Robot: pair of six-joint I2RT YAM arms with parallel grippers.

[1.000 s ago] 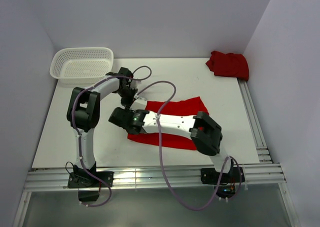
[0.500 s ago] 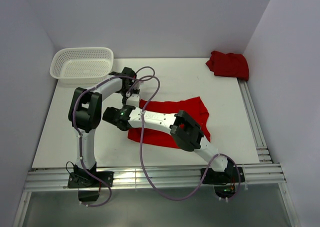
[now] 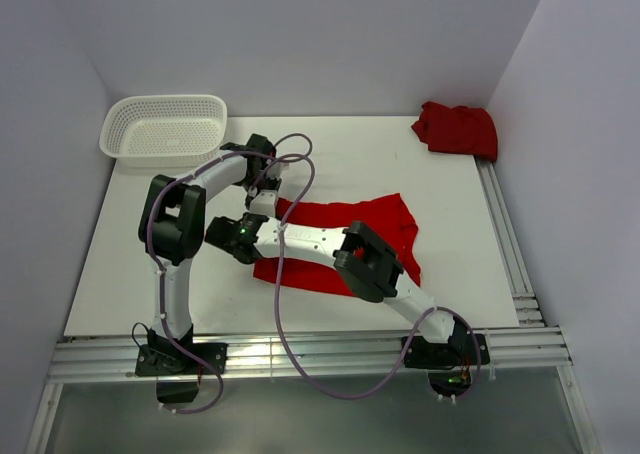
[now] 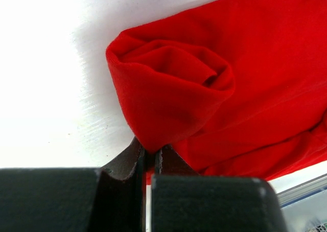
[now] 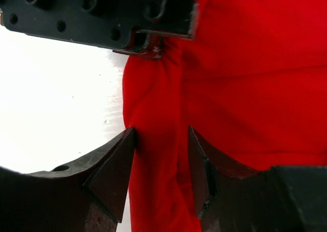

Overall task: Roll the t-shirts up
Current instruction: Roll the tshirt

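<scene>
A red t-shirt (image 3: 385,219) lies spread mid-table, and its left edge is curled into a loose roll (image 4: 168,84). My left gripper (image 4: 150,151) is shut on the lower lip of that roll, with cloth pinched between its fingers. The right gripper (image 5: 161,130) stands open, one finger on each side of the same rolled edge (image 5: 153,104). It sits just below the left gripper's black body (image 5: 102,17). In the top view both wrists meet at the shirt's left end (image 3: 262,264). A second red t-shirt (image 3: 457,129) lies crumpled at the far right corner.
A white mesh basket (image 3: 165,129) stands at the far left corner. Metal rails run along the table's right edge (image 3: 505,244) and near edge (image 3: 300,354). The right arm's elbow (image 3: 365,262) lies over the spread shirt. Bare table (image 3: 120,254) shows left of the arms.
The right arm's elbow has swung left over the shirt and its gripper has come down at the rolled edge. The left gripper has stayed shut on the cloth.
</scene>
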